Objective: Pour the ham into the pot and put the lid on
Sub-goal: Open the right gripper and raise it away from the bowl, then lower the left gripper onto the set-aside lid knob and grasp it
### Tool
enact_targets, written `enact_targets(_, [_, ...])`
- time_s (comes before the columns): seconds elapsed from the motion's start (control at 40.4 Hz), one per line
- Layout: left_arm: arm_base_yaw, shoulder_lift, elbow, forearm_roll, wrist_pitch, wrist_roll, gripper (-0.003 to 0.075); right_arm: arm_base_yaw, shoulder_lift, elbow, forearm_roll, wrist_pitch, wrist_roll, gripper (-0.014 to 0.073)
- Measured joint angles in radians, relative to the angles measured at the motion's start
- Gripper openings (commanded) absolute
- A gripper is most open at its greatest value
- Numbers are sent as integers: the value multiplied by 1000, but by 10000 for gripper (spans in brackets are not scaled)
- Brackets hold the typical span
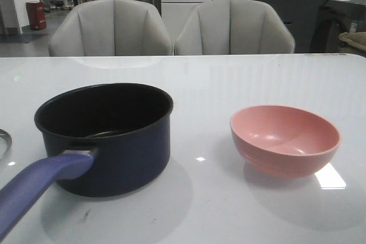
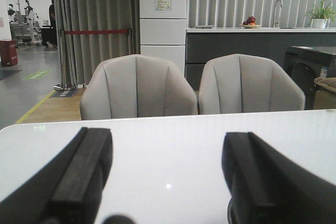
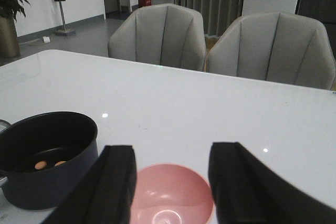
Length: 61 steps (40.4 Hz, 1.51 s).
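Note:
The dark navy pot (image 1: pixel 108 141) stands on the left of the table, its periwinkle handle (image 1: pixel 34 184) pointing toward the front edge. The right wrist view shows orange ham slices (image 3: pixel 41 165) lying on the pot's (image 3: pixel 47 150) black bottom. Only a curved steel sliver of the lid (image 1: pixel 4 141) shows, at the front view's left edge. My right gripper (image 3: pixel 170 169) is open above the pink bowl (image 3: pixel 170 195) and holds nothing. My left gripper (image 2: pixel 165 156) is open over bare tabletop, with nothing between its fingers. Neither gripper appears in the front view.
The pink bowl (image 1: pixel 285 138) sits to the right of the pot, upright and with nothing in it. Two grey chairs (image 1: pixel 171 27) stand behind the white table's far edge (image 1: pixel 183 55).

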Motion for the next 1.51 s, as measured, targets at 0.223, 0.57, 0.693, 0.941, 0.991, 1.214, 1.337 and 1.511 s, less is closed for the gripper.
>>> enact_targets(0.223, [0, 0, 0, 0, 9, 0, 482, 0, -84, 74, 2, -12, 0, 124])
enact_targets(0.57, [23, 72, -126, 16, 193, 0, 631, 0, -84, 76, 2, -8, 0, 152])
enact_targets(0.693, [52, 193, -220, 20, 312, 0, 690, 0, -84, 76, 2, -7, 0, 152])
enact_targets(0.941, [95, 487, -422, 20, 527, -12, 690, 0, -84, 76, 2, -7, 0, 152])
enact_targets(0.991, [107, 549, -470, 20, 580, -30, 689, 0, -84, 76, 2, -7, 0, 152])
enact_targets(1.214, [140, 841, -697, 22, 837, -50, 689, 0, -84, 76, 2, -7, 0, 152])
enact_targets(1.337, [142, 985, -777, 23, 907, -52, 689, 0, -84, 76, 2, -7, 0, 152])
enact_targets(1.511, [142, 1137, -848, 23, 944, -54, 689, 0, -84, 76, 2, -7, 0, 152])
